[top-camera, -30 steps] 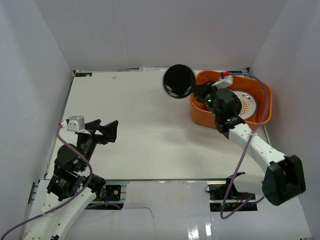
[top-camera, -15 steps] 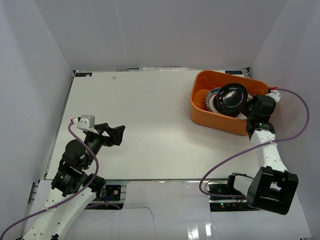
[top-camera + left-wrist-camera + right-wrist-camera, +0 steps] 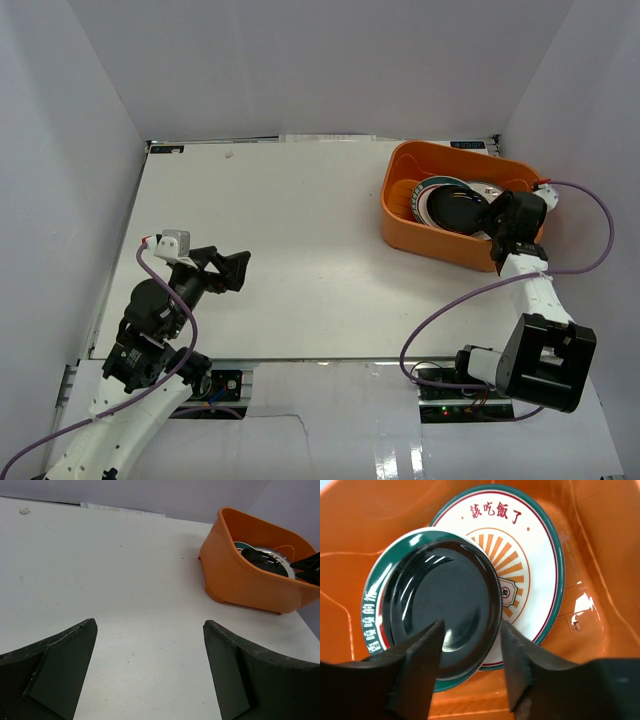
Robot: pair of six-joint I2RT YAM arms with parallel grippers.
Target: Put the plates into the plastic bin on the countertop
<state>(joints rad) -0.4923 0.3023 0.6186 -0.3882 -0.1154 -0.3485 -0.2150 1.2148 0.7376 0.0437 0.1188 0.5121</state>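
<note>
Black plate (image 3: 445,605) is lying in orange bin (image 3: 360,525) atop two green-rimmed white plates (image 3: 530,555). Right fingers (image 3: 420,665) are hovering partly parted at its near edge, apparently not gripping it. Left fingers (image 3: 55,665) are hanging wide apart over desk (image 3: 125,580).

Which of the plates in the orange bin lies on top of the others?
The small glossy black plate. It alone is dark, and it lies over the white plate with a broad green rim and the white plate with an orange sunburst.
</note>
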